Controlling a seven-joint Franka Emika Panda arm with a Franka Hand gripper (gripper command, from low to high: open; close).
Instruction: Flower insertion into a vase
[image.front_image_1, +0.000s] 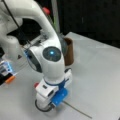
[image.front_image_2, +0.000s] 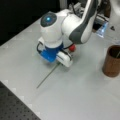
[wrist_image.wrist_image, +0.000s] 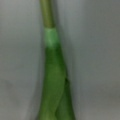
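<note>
One flower on the table, wrist low over it

One big grey table (image.front_image_1: 100, 75) takes up most of both front views, bare and flat around me, with room on every side of my wrist. Its far edge runs against dark background at a front view's top; a darker perforated surface (image.front_image_2: 15, 107) meets it at a front view's bottom left.

My arm (image.front_image_1: 50, 57) bends down steeply so the wrist sits just above the tabletop, and that posture reads as a reach for something lying flat. My gripper (image.front_image_2: 62, 62) points down at the table, near where the stem starts. The fingers are hidden under the wrist housing, so how far apart they stand and whether they have hold of anything, I cannot tell.

The vase (image.front_image_2: 112, 61) stands upright, brown and open-topped, well apart from my wrist toward a front view's right; in a front view it shows partly behind my arm (image.front_image_1: 69, 51). Something thin seems to lean inside its mouth, too unclear to name.

The flower (wrist_image.wrist_image: 55, 90) lies flat on the table. The wrist view fills with its green wrapped part narrowing up into the stem. That thin stem (image.front_image_2: 47, 76) runs out from under my gripper, its free end resting on open table, nothing near it. It is not in the vase.
</note>
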